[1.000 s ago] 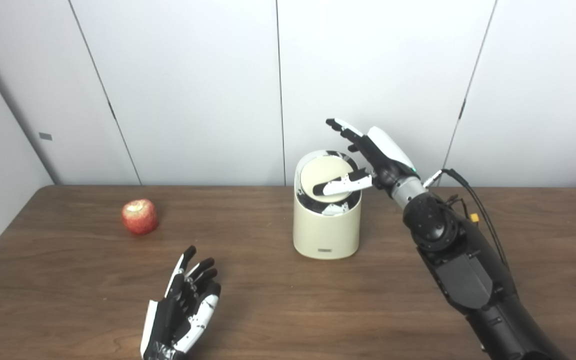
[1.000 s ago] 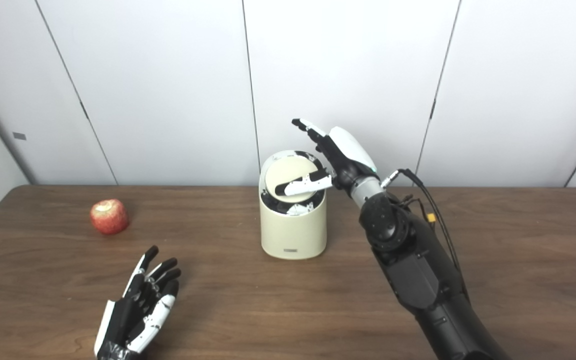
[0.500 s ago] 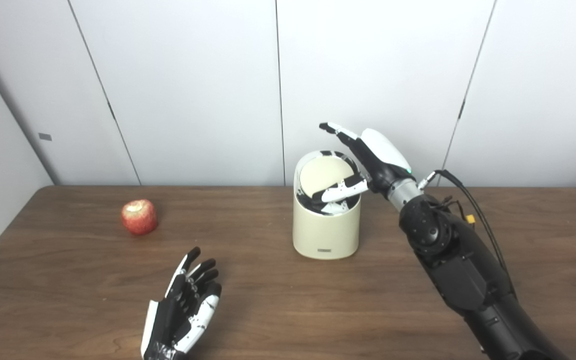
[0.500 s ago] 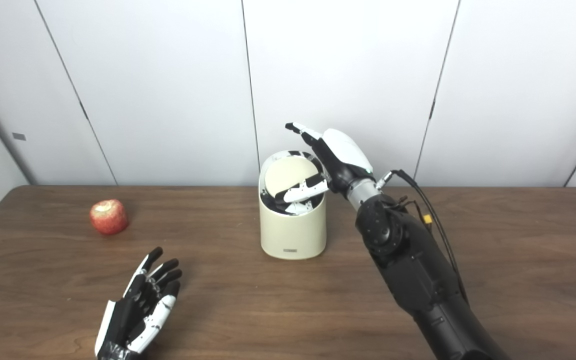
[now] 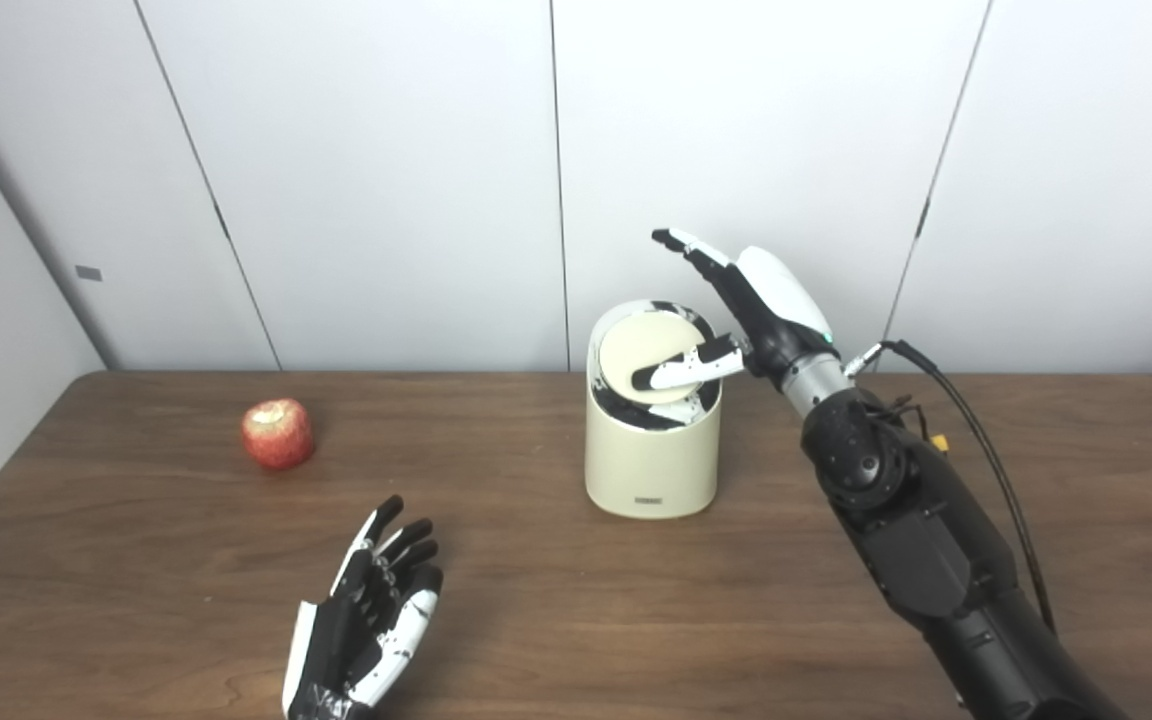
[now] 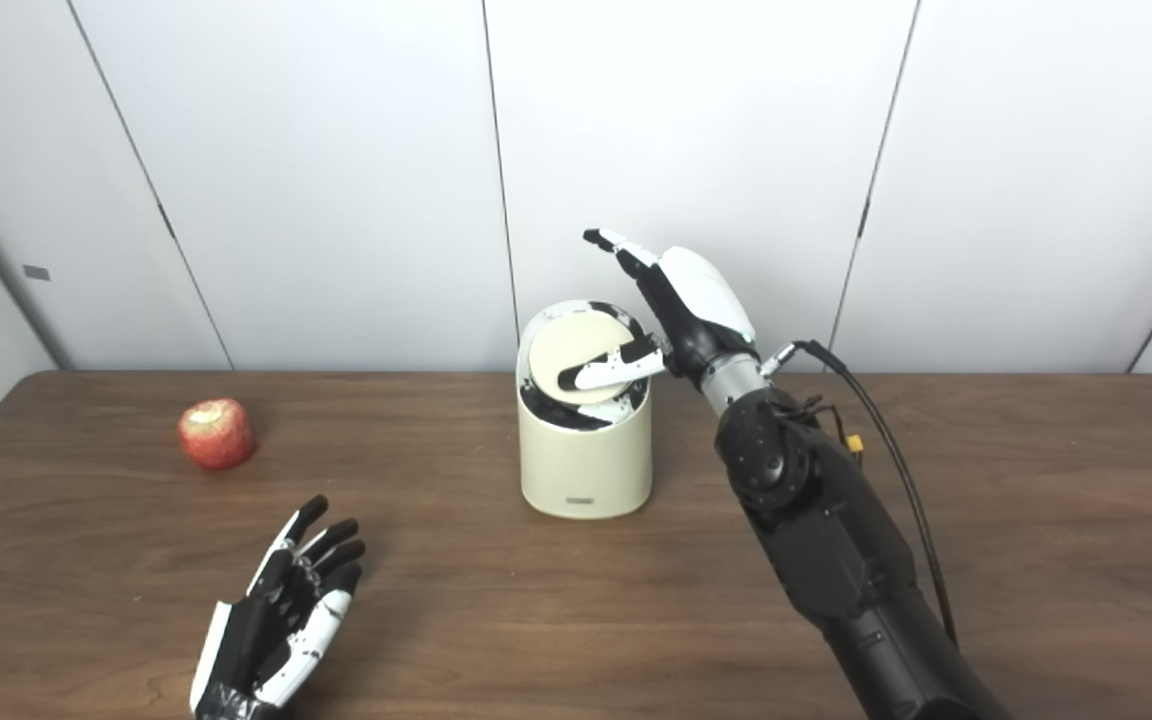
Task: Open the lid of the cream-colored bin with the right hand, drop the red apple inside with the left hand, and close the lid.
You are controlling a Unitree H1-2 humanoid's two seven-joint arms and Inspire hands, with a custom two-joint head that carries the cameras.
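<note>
Both hands spread: right hand (image 5: 751,310) over bin (image 5: 651,450); left hand (image 5: 366,620) near apple (image 5: 278,434).

I see a brown wooden table (image 5: 166,590) filling the view from 3 through 6 to 9 o'clock. White wall panels (image 5: 386,180) stand behind it at 12 o'clock.

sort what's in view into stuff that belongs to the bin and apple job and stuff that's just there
Part of the job:
- cream-colored bin
- its lid, shut, thumb of the right hand over it
- red apple, on the table, untouched
- left hand, open, holding nothing

Just there:
- wooden table
- white wall panels
- cable along the right arm
</note>
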